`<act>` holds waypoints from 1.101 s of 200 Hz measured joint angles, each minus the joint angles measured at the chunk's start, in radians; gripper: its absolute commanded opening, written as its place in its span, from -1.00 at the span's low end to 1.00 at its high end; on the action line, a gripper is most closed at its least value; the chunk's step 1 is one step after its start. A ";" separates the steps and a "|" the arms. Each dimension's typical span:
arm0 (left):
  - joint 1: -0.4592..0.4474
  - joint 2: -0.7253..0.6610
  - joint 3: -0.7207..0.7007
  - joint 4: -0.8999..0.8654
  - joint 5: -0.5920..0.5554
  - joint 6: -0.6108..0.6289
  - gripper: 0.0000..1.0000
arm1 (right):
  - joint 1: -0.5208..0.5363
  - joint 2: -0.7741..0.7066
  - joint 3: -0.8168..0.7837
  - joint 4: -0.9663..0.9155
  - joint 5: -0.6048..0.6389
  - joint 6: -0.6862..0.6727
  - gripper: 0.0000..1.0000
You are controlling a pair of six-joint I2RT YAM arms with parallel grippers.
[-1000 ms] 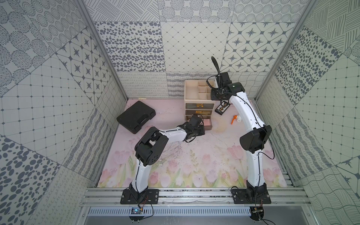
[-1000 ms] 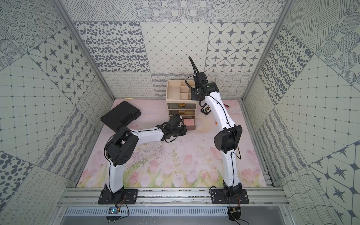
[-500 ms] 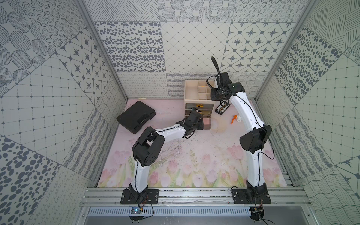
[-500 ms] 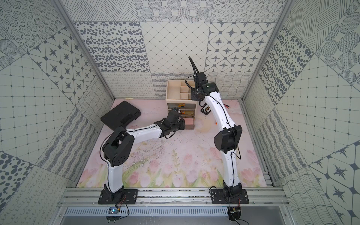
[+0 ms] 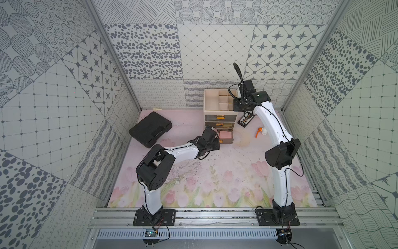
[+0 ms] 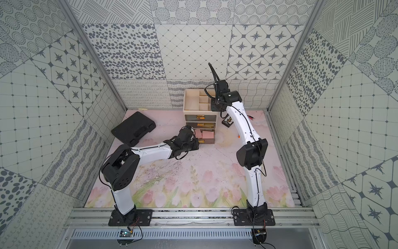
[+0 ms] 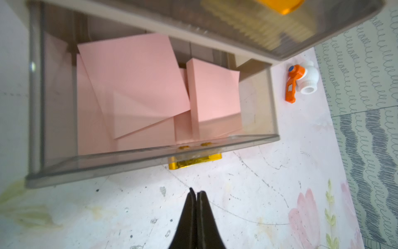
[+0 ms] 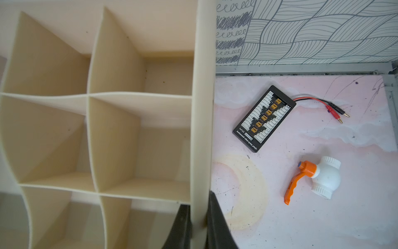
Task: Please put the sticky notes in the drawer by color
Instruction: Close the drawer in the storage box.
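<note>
Nearer nine o'clock now: our closed, empty left gripper (image 7: 196,192) by square salmon paper pads (image 7: 137,75); right gripper (image 8: 197,203) tight on cream plastic wall (image 8: 204,86).

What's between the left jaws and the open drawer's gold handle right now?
Nothing: in the left wrist view only bare mat separates the left gripper, jaws shut, from the gold handle of the open bottom drawer.

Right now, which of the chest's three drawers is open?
The bottom drawer: it is pulled out, with pink sticky notes showing inside. The middle drawer and top drawer sit flush in the chest.
</note>
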 measured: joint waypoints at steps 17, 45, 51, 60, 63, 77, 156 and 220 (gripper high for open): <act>0.002 0.013 -0.030 0.026 0.015 -0.027 -1.00 | 0.002 0.001 0.013 -0.024 -0.005 0.000 -1.00; 0.003 0.036 -0.046 0.074 0.024 -0.050 -1.00 | 0.003 0.032 0.093 -0.115 -0.023 -0.003 -1.00; 0.004 0.040 -0.046 0.078 0.024 -0.054 -1.00 | 0.003 0.043 0.118 -0.134 -0.025 -0.003 -1.00; 0.006 0.046 -0.046 0.087 0.024 -0.056 -1.00 | 0.003 0.063 0.156 -0.159 -0.026 -0.003 -1.00; 0.007 0.047 -0.046 0.089 0.024 -0.056 -1.00 | 0.003 0.069 0.168 -0.168 -0.027 -0.003 -1.00; 0.012 0.053 -0.046 0.104 0.024 -0.061 -1.00 | 0.003 0.088 0.209 -0.196 -0.029 -0.003 -1.00; 0.015 0.063 -0.023 0.152 0.020 -0.071 -1.00 | 0.004 0.096 0.224 -0.218 -0.037 -0.006 -1.00; 0.021 0.135 0.065 0.147 -0.034 -0.039 -1.00 | 0.005 0.096 0.224 -0.218 -0.038 -0.006 -1.00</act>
